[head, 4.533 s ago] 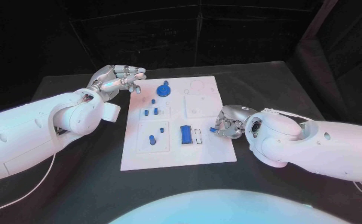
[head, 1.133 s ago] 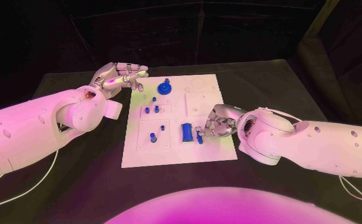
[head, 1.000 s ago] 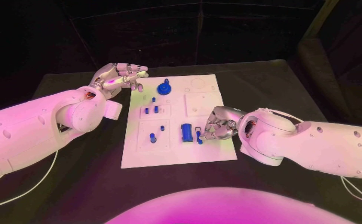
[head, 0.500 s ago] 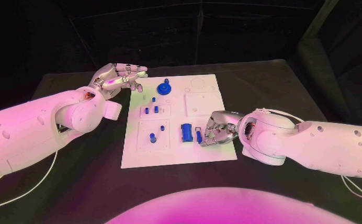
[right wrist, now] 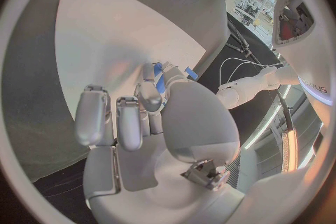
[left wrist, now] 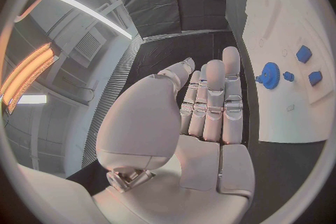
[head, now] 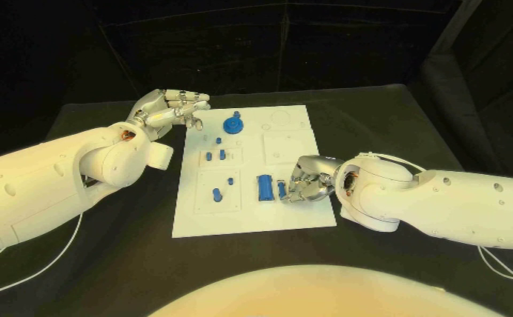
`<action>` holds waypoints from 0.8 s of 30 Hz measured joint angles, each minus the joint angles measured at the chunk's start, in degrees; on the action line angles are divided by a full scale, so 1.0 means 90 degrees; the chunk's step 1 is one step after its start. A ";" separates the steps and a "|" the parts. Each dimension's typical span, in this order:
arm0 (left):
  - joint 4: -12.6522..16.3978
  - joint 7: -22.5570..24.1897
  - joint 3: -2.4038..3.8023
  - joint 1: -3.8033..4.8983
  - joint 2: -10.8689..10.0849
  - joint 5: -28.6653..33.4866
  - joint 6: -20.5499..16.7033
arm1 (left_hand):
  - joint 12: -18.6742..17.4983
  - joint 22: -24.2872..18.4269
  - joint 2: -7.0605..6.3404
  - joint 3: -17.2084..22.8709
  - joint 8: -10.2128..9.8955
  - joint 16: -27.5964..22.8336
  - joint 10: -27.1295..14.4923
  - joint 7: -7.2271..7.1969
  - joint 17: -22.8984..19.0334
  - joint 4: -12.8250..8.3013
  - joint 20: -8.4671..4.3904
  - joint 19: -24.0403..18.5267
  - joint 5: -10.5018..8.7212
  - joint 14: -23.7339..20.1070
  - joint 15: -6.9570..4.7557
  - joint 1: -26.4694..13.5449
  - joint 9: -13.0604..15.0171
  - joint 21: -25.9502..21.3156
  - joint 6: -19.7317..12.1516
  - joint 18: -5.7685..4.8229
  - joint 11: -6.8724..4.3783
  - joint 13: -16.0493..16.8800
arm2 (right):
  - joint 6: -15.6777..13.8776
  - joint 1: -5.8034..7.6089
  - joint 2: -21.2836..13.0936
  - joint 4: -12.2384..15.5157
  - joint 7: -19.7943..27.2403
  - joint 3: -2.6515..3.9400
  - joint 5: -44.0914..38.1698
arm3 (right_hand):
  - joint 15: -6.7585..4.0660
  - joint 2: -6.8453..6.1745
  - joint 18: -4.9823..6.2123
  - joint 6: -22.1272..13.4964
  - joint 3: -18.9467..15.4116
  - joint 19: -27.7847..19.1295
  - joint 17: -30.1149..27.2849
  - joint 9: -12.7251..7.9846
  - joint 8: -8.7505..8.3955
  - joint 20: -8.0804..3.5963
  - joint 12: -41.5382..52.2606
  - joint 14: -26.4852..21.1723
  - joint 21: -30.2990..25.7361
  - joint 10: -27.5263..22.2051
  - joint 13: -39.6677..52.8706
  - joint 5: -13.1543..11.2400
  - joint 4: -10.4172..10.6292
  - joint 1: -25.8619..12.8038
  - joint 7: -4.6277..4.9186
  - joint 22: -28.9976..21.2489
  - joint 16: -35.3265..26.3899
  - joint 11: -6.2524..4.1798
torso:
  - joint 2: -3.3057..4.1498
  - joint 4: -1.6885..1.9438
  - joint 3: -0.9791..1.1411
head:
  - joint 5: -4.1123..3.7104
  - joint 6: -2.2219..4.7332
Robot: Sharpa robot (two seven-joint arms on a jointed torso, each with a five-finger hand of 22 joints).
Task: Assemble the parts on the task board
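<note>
Small blue plastic part [head: 282, 188] pinched by right hand [head: 304, 186] over flat white task board [head: 299, 217], beside blue block [head: 263, 187]; insertion step, next: press into slot. Left hand [head: 168, 115] empty, fingers loosely apart.

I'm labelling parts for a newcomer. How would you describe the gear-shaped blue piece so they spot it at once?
Start at the white task board in the middle of the black table. Look to its far end, on the side nearest the left hand. There stands the round blue gear, the only toothed disc, and wider than the small blue pegs nearer the robot.

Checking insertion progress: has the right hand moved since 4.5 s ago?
Yes. The right hand has moved from the task board's right edge inward, toward the upright blue block.
</note>
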 measured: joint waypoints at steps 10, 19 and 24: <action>0.0001 0.0000 0.0000 -0.0006 -0.0002 0.0000 0.0000 | 0.0000 0.0000 0.0000 0.0000 0.0000 0.0000 0.0000 0.0000 0.0000 0.0000 0.0000 0.0000 0.0000 0.0000 0.0000 0.0000 0.0000 0.0000 0.0000 0.0000 0.0000 0.0000 | -0.0160 0.0000 0.0091 -0.0159 -0.0158 0.0001 -0.0047 | 0.0000 0.0000 0.0000 0.0000 -0.0048 0.0000 0.0000 -0.0001 0.0000 0.0000 0.0000 0.0000 0.0000 0.0000 0.0001 -0.0034 -0.0045 0.0001 0.0000 0.0004 0.0000 0.0000 | 0.0000 0.0000 0.0001 | 0.0032 0.0000; 0.0000 -0.0003 -0.0001 -0.0007 0.0000 0.0000 0.0000 | 0.0000 0.0001 0.0000 0.0000 0.0000 0.0000 0.0000 0.0000 0.0001 0.0000 0.0000 0.0000 0.0000 0.0000 0.0000 0.0000 0.0000 0.0000 0.0000 0.0000 0.0000 0.0000 | -0.0136 0.0000 0.0189 -0.0223 -0.0251 -0.0001 -0.0084 | 0.0000 -0.0028 0.0001 -0.0023 -0.0247 0.0000 -0.0001 0.0005 0.0000 0.0000 -0.0028 0.0000 0.0000 0.0000 -0.0019 -0.0218 -0.0183 0.0197 0.0023 -0.0022 0.0000 0.0000 | 0.0000 -0.0007 0.0002 | 0.0037 -0.0005; -0.0002 -0.0006 -0.0001 -0.0007 -0.0004 0.0000 0.0000 | 0.0000 0.0001 0.0000 0.0000 0.0000 0.0000 0.0000 0.0000 0.0001 0.0000 0.0000 0.0000 0.0000 0.0000 0.0000 0.0000 0.0001 0.0000 0.0000 0.0000 0.0000 0.0000 | -0.0095 0.0000 0.0203 -0.0236 -0.0270 0.0000 -0.0089 | 0.0000 -0.0033 0.0001 -0.0047 -0.0485 0.0000 -0.0001 0.0005 0.0000 0.0000 -0.0076 0.0000 0.0000 -0.0014 -0.0040 -0.0548 -0.0190 0.0202 0.0047 -0.0046 -0.0032 0.0014 | -0.0001 -0.0012 0.0002 | 0.0044 -0.0008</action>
